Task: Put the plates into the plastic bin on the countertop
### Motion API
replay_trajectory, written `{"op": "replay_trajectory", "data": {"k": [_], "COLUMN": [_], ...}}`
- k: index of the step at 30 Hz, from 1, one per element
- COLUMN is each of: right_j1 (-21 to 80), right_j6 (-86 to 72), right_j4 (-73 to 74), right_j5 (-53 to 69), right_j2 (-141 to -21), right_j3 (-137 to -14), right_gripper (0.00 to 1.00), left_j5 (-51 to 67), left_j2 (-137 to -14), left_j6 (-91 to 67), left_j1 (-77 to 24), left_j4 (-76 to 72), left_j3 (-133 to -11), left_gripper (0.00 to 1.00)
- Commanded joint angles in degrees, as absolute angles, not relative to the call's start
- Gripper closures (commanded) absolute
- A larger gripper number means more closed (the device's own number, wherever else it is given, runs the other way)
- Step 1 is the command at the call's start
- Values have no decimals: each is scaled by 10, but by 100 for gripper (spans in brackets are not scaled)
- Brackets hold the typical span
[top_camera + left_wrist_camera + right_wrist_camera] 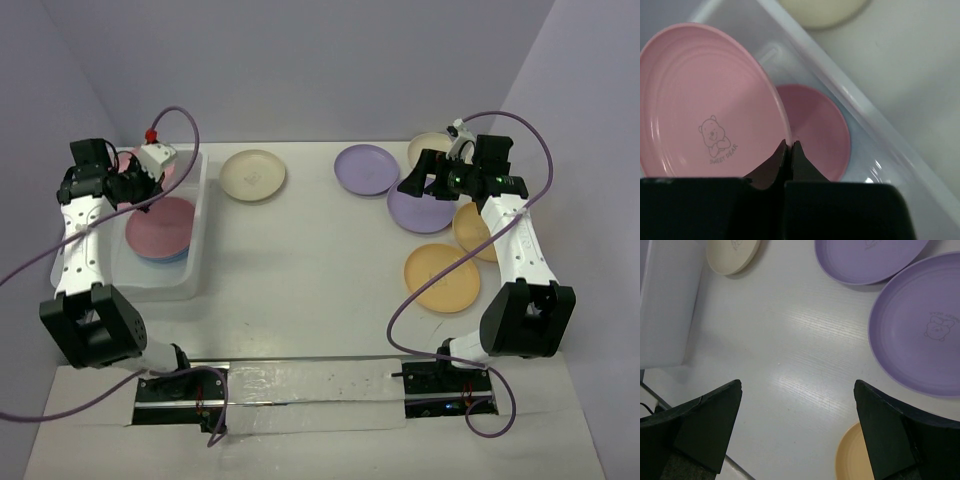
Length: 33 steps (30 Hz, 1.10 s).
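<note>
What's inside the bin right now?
A pink plate lies flat in the plastic bin on a blue plate, only its edge showing. The left gripper holds a second pink plate over it. Anything beneath is covered.

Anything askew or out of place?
Only the pink plate between the jaws of the left gripper: it hangs tilted over the plastic bin, not flat like the stack inside. Nothing spilled or damaged.

The pink plate (pixel 710 100) carries a bear drawing (pixel 714 136) with "SWEET BEAR" printed beneath it. The nearer purple plate (pixel 920 325) has similar lettering, too blurred to read.
</note>
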<state>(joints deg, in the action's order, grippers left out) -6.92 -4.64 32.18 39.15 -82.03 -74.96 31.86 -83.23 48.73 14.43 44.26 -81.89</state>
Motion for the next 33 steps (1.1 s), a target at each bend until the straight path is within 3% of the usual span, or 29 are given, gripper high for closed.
{"op": "replay_trajectory", "data": {"k": [1, 10, 12, 15, 17, 19, 21, 27, 33], "right_j1": [-71, -70, -70, -70, -70, -70, -69, -66, -63], "right_j6": [-47, -44, -45, -44, -45, -45, -44, -43, -42], "right_j4": [305, 308, 309, 311, 311, 310, 309, 310, 313], "right_j5": [398, 391, 391, 391, 392, 393, 394, 388, 386], "right_j2": [-825, -828, -831, -835, -836, -837, -839, -838, -840], "right_j3": [-761, -762, -764, -767, -767, -766, -766, -767, -768], "right_gripper": [0, 0, 0, 0, 0, 0, 0, 0, 0], "left_j5": [367, 379, 376, 360, 353, 349, 355, 423, 448], "left_j2": [-862, -965, -977, -976, -957, -929, -905, -860, -883], "left_j6": [562, 643, 645, 634, 611, 578, 552, 488, 493], "left_j1": [164, 171, 170, 170, 170, 173, 173, 155, 32], "left_j4": [458, 489, 495, 487, 453, 403, 375, 305, 357], "left_j3": [-808, -831, -834, -832, -833, -846, -864, -930, -935], "left_gripper": [100, 98, 91, 41, 20, 7, 7, 19, 25]}}
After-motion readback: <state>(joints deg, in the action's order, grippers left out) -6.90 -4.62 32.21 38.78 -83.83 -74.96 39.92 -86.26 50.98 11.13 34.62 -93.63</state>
